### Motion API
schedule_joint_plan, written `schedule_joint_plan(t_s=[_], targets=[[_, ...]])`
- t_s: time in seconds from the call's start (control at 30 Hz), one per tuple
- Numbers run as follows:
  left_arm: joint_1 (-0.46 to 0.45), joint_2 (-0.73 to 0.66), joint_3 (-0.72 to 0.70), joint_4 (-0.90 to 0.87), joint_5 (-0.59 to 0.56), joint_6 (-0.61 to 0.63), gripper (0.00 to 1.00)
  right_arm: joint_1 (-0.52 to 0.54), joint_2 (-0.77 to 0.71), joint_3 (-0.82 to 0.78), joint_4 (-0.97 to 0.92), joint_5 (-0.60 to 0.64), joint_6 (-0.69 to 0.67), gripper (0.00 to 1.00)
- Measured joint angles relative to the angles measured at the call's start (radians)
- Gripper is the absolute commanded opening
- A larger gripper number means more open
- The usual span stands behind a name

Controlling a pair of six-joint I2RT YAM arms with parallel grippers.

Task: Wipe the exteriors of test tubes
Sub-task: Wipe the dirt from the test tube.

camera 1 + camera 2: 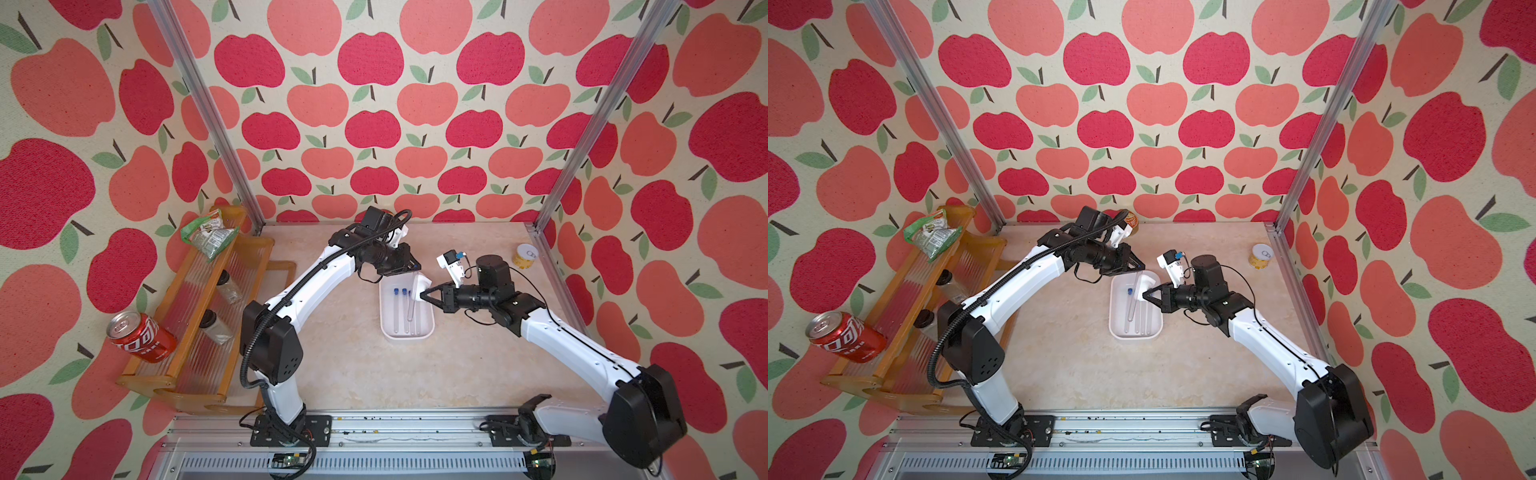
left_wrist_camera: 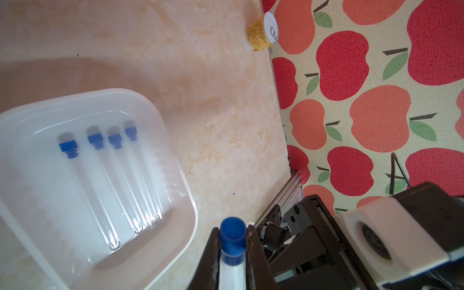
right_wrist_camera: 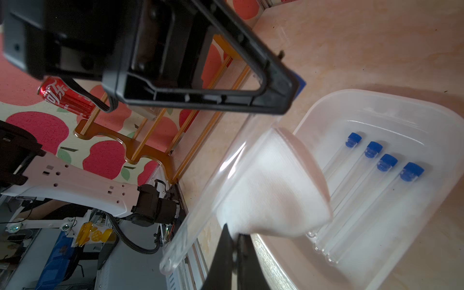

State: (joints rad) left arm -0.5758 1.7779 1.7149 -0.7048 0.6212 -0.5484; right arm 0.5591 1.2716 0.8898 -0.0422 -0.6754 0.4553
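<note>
Your left gripper (image 2: 232,234) is clamped on the blue cap of one test tube (image 3: 213,190), rounded end pointing toward the robot base, over the white tray (image 2: 185,200). Right gripper (image 3: 234,233) pinches a white cloth (image 3: 271,190) against it. The left wrist view shows that grip; the top views show it less clearly. Four more tubes (image 2: 116,185) lie parallel in the tray.

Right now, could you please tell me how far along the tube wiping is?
Done: unclear; the four tubes in the tray look alike, wiped or not. In hand: the left jaws grip a fifth tube by its blue cap while the right jaws hold a white cloth against it. Left: finishing this tube, and possibly some in the tray.
</note>
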Motion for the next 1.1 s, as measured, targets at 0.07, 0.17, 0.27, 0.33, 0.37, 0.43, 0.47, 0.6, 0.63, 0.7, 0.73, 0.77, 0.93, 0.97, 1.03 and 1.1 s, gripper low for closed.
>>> schedule_joint_plan(t_s=[0.07, 0.17, 0.27, 0.33, 0.37, 0.43, 0.47, 0.6, 0.63, 0.7, 0.73, 0.77, 0.93, 0.97, 1.03, 1.1], targets=[[-0.005, 0.0, -0.002, 0.0, 0.002, 0.0, 0.15, -0.012, 0.018, 0.015, 0.01, -0.011, 0.003, 0.0], [-0.006, 0.0, -0.003, 0.0, 0.007, 0.001, 0.15, -0.021, 0.029, 0.023, 0.019, -0.022, 0.006, 0.0], [-0.004, 0.0, -0.003, 0.0, 0.009, 0.001, 0.15, -0.023, 0.03, 0.023, 0.027, -0.036, 0.013, 0.0], [-0.001, 0.0, -0.003, 0.0, 0.009, 0.001, 0.15, -0.023, 0.03, 0.023, 0.034, -0.046, 0.019, 0.0], [0.002, 0.0, -0.003, 0.0, 0.01, 0.005, 0.15, -0.023, 0.03, 0.02, 0.042, -0.051, 0.023, 0.0], [0.006, 0.0, -0.003, 0.0, 0.014, 0.009, 0.15, -0.023, 0.024, 0.008, 0.054, -0.06, 0.032, 0.0], [0.01, 0.0, -0.003, 0.0, 0.016, 0.011, 0.15, -0.023, 0.019, -0.003, 0.065, -0.067, 0.038, 0.0], [0.02, 0.0, -0.003, 0.0, 0.016, 0.016, 0.15, -0.022, -0.008, -0.047, 0.095, -0.099, 0.063, 0.0], [0.022, 0.0, -0.002, -0.001, 0.016, 0.016, 0.15, -0.019, -0.012, -0.054, 0.097, -0.106, 0.068, 0.0], [0.026, 0.001, 0.003, -0.001, 0.016, 0.016, 0.15, -0.013, -0.021, -0.066, 0.103, -0.116, 0.076, 0.0], [0.026, 0.002, 0.007, -0.001, 0.017, 0.016, 0.15, -0.008, -0.025, -0.071, 0.105, -0.122, 0.079, 0.0], [0.027, 0.003, 0.015, 0.0, 0.017, 0.016, 0.15, -0.001, -0.029, -0.074, 0.106, -0.127, 0.085, 0.0], [0.032, 0.005, 0.038, 0.001, 0.024, 0.016, 0.15, 0.051, -0.039, -0.092, 0.127, -0.138, 0.108, 0.0], [0.033, 0.006, 0.041, 0.001, 0.024, 0.016, 0.15, 0.066, -0.042, -0.098, 0.133, -0.138, 0.113, 0.0], [0.037, 0.01, 0.047, 0.003, 0.024, 0.016, 0.14, 0.09, -0.045, -0.11, 0.141, -0.138, 0.124, 0.0], [0.042, 0.015, 0.048, 0.004, 0.024, 0.016, 0.14, 0.109, -0.051, -0.123, 0.145, -0.138, 0.133, 0.0]])
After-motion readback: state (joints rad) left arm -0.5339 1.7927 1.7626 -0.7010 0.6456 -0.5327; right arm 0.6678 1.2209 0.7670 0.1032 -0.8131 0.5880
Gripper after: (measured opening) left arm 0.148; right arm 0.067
